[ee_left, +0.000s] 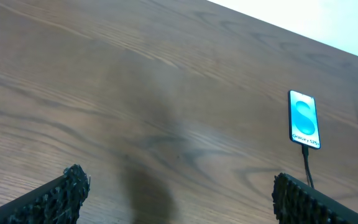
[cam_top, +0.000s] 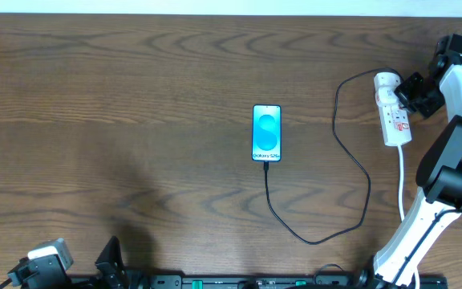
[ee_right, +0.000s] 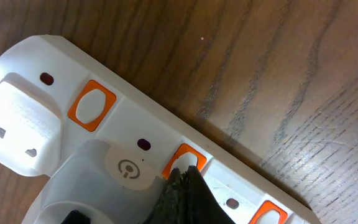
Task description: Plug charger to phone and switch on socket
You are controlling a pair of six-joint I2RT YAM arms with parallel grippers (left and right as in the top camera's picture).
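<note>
Overhead: phone (cam_top: 266, 133) lies flat, screen up, centre of frame on the wood-grain desk (cam_top: 135, 96). Charger cable (cam_top: 311, 238) leaves the phone's lower edge, loops toward lower right, then climbs to the power strip (cam_top: 397, 122) at upper right. The plug looks seated in the phone, but I cannot confirm how deep.

Right wrist: right pincer (ee_right: 182, 190) is pressed together, holding nothing. Its dark ribbed tip is at an orange switch (ee_right: 188, 158) on the strip; contact likely, not certain. Beside it sits a rounded white plug block (ee_right: 101, 180) with a round emblem.

Left wrist: left pincer (ee_left: 176, 190) is spread wide and empty, over the desk and well apart from the phone.

Handling (judged):
- Strip: light, hard, glossy plastic. Likely to skid if pushed sideways, so press the switch straight down.
- Switch: small stiff rocker. The narrow closed tip suits it.
- Cable: thin, limp, snags easily. Leave it alone.
- Phone: slick glass, fragile. Grip by the long edges if ever needed.
</note>
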